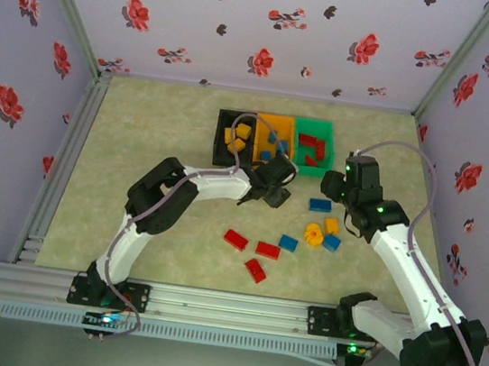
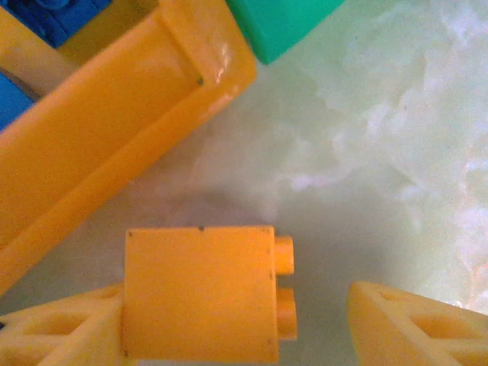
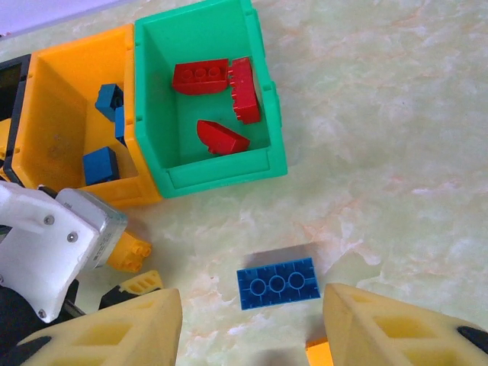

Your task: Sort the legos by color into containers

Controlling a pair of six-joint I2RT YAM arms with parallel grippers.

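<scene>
Picking up a yellow brick beside the orange bin looks the step: left fingers straddle it released, one touching, and must clench, then carry it to the black bin at eleven o'clock; right fingers hang released over a blue brick.

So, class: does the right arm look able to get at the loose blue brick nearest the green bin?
Probably yes: the blue brick lies uncovered just ahead of the open right claw, nothing between.
</scene>
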